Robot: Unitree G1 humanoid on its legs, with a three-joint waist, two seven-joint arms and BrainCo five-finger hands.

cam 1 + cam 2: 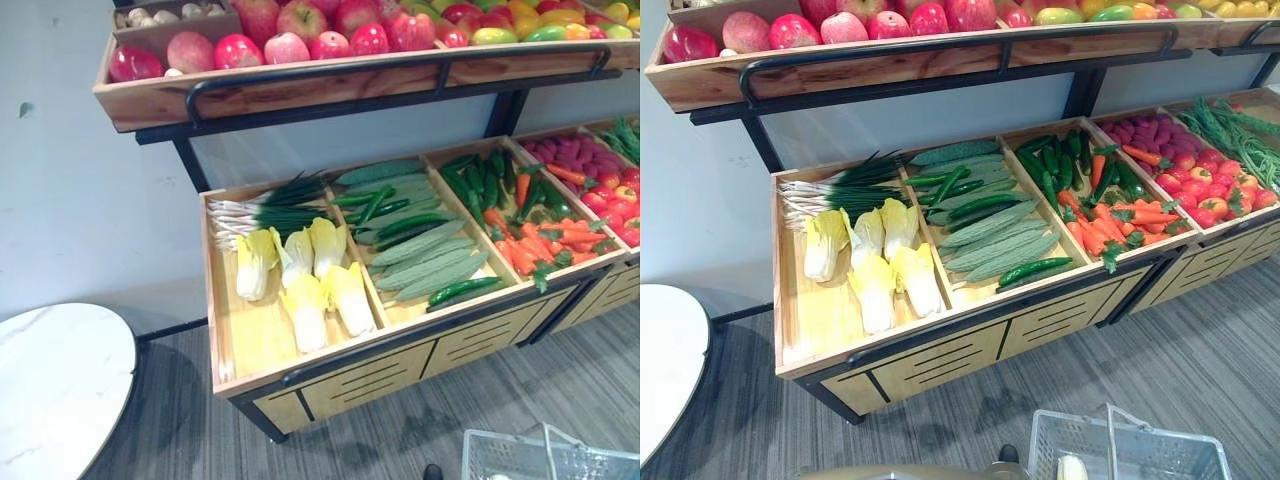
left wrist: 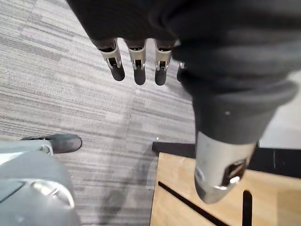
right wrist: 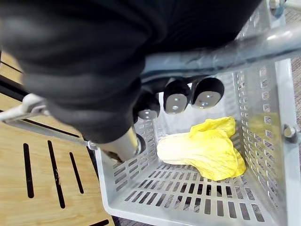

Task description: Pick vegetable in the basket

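We see a grey plastic basket (image 3: 256, 108) with slotted walls and floor and a smooth tubular handle (image 3: 225, 52). Our right hand (image 3: 177, 98) has its dark-tipped fingers curled round that handle, holding the basket low beside the stand's front. A yellow cabbage (image 3: 202, 148), crinkled and leafy, lies on the basket's floor directly below those fingers. It is well apart from them and close to one side wall, with bare slotted floor around the rest of it.

Our left hand (image 2: 136, 61) hangs with straight fingers and holds nothing. It is above the grey striped carpet floor (image 2: 56, 84), near the stand's corner.

The wooden stand (image 1: 340, 375) has a black metal rail along its front edge and slotted panels beneath. Its sloped lower tray is split by thin wooden dividers. The left compartment holds pale cabbages (image 1: 305, 280) below long scallions (image 1: 270, 210). The next holds bumpy green gourds (image 1: 430, 262), and further right come carrots (image 1: 540, 240). Glossy red apples (image 1: 290, 45) fill the left part of the upper shelf. A round white table (image 1: 50, 390) stands at the left, apart from the stand, with open carpet between them.
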